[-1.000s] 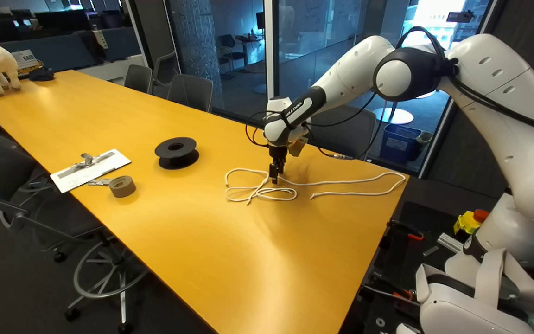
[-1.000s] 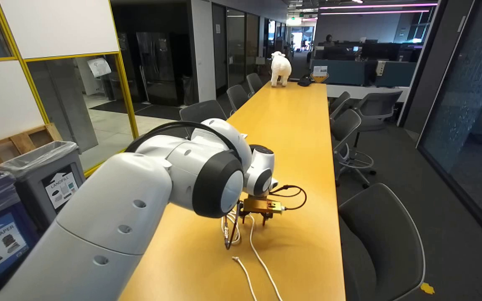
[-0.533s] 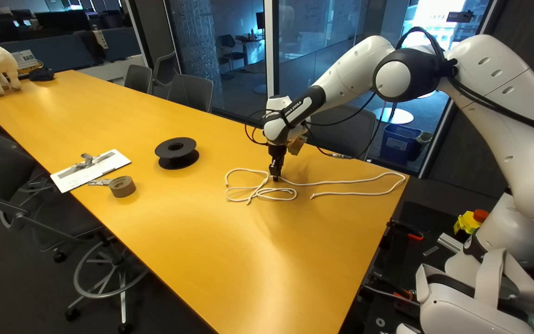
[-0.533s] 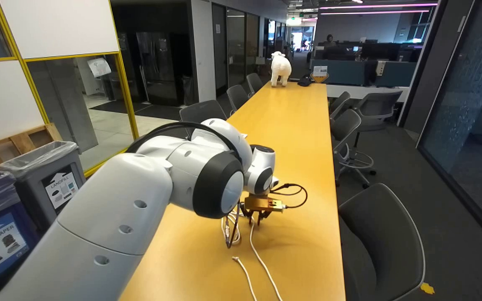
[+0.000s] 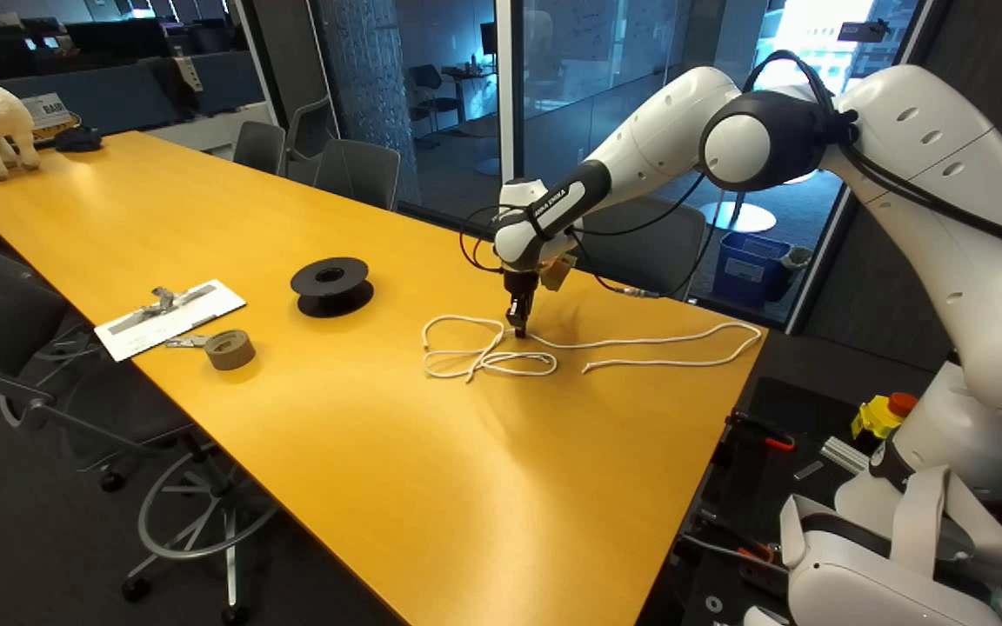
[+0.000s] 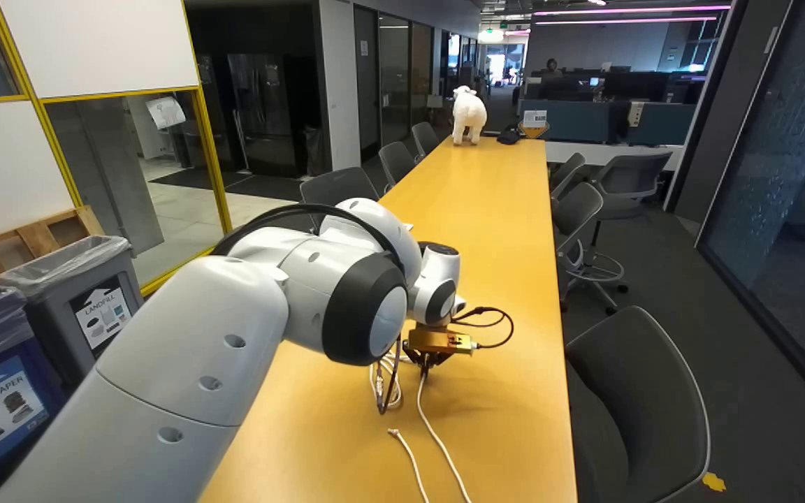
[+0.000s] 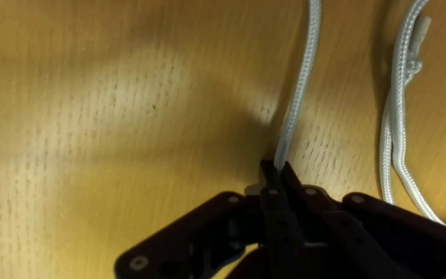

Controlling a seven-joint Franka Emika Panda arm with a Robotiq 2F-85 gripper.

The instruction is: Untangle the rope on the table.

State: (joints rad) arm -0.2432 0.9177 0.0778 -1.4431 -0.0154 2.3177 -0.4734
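While one gripper (image 7: 280, 167) pinches one rope (image 7: 302, 77), one spool (image 5: 328, 304) and one tape roll (image 5: 230, 351) sit clear of it. Glossy table (image 5: 362, 417), glass-walled room (image 5: 592, 122).

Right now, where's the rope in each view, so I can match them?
In an exterior view: rope, just below centre, stretching right.
In an exterior view: rope, lower centre, running off the bottom.
Wrist view: rope, right half.
Shared landmark: the claw, closed on the rope.

This is an office: long table (image 5: 379, 417), chairs (image 6: 654, 391), probably monitors (image 5: 118, 40) beyond.
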